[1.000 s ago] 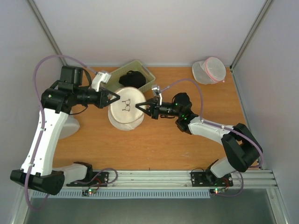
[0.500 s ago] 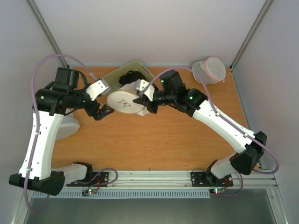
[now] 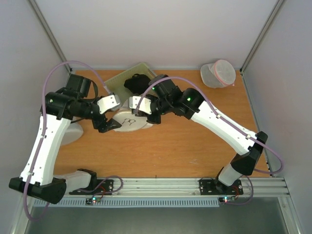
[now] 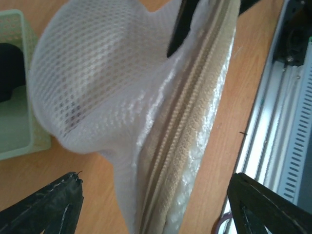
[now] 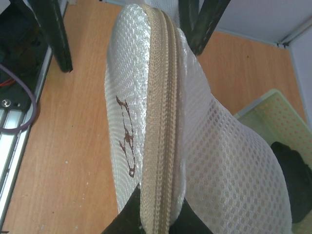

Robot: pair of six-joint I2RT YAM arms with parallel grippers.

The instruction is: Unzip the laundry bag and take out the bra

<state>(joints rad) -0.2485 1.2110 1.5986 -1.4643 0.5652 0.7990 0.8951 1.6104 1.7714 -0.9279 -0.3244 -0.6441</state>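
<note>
The laundry bag, a round cream-white mesh disc with a brown print on its face, is held tilted on edge above the table. My right gripper is shut on the bag's beige zip seam, its tips pinching the rim. My left gripper is open, and its fingers straddle the opposite rim of the bag without touching it. I see no zip pull along the closed zip. The bra is hidden.
A green basket with a dark garment sits just behind the bag. A white mesh bag with a pink zip lies at the back right. A greyish-white bag lies under the left arm. The metal rail runs along the near edge.
My left gripper let go of the bag, opened wide and came back around its near-left rim. My right gripper carried the bag up and to the left, keeping its hold.
</note>
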